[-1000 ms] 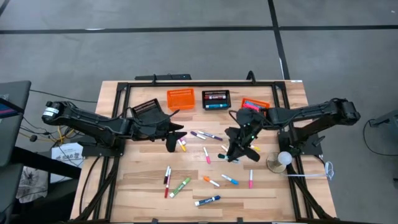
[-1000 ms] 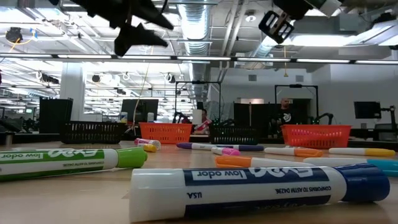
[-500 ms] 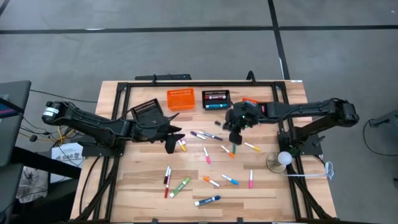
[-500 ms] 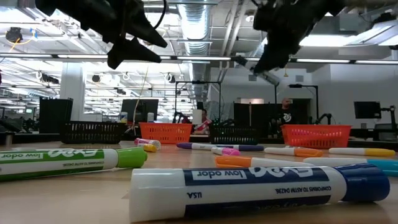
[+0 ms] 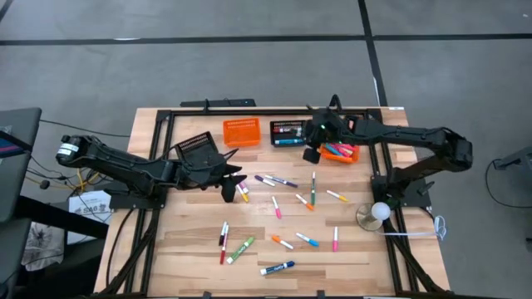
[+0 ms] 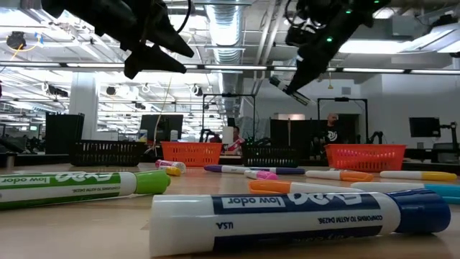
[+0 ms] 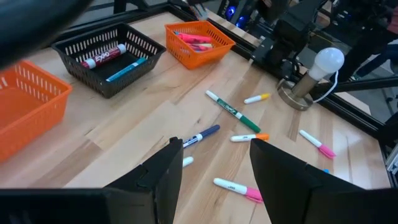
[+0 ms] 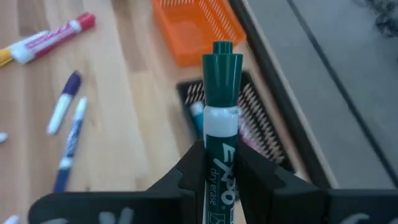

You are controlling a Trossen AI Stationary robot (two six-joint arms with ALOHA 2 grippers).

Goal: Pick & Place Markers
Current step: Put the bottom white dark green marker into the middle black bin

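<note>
Green is the marker [image 8: 221,127] that my right gripper [image 8: 219,167] pinches tight between its jaws, held up in the air at the far side of the wooden table [image 5: 191,241], just by the black basket [image 5: 288,133] and the orange basket [image 5: 341,151]. My left gripper [image 7: 214,163] hangs with its jaws spread and nothing in them, over the left middle of the table, near the other markers [image 5: 277,207] that lie scattered on the wood.

robotics lab: exposed ceiling ducts [image 6: 237,29], strip lights, monitors [image 6: 159,126] on desks, framed wooden table [image 5: 191,249], grey floor.
</note>
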